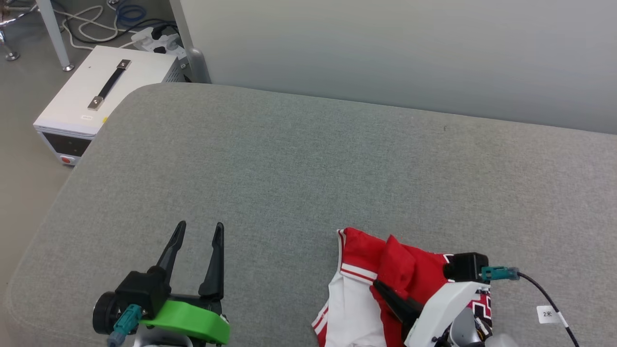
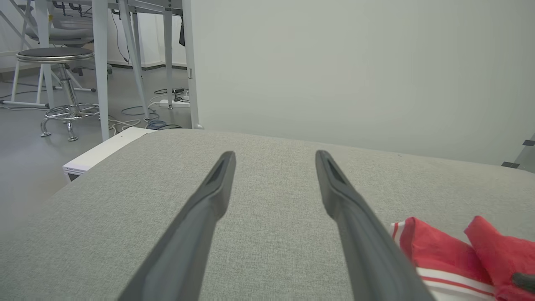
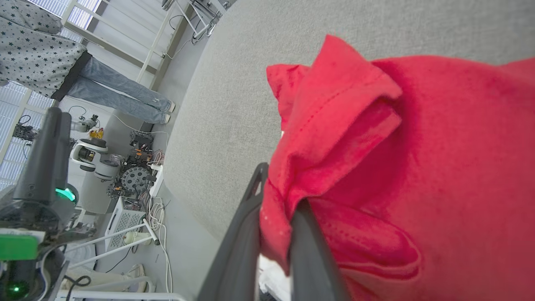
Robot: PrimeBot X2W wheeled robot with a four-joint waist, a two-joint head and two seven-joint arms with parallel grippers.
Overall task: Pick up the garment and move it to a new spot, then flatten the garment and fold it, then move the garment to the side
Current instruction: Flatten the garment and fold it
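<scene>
Fingers [image 3: 244, 234] of your right gripper [image 3: 278, 196] are clamping down on a red fold of the garment [image 1: 409, 270], which is lying bunched at the near right of the grey cushion [image 1: 308, 159], while your left gripper [image 1: 200, 226] is hovering spread wide and empty, well apart from it.

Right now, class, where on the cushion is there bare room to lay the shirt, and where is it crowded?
Bare: the wide middle and far side of the cushion, bordered by the wall, the open left pincer and the shirt. Crowded: the near right edge, where the right pincer grips the bunched shirt.
</scene>
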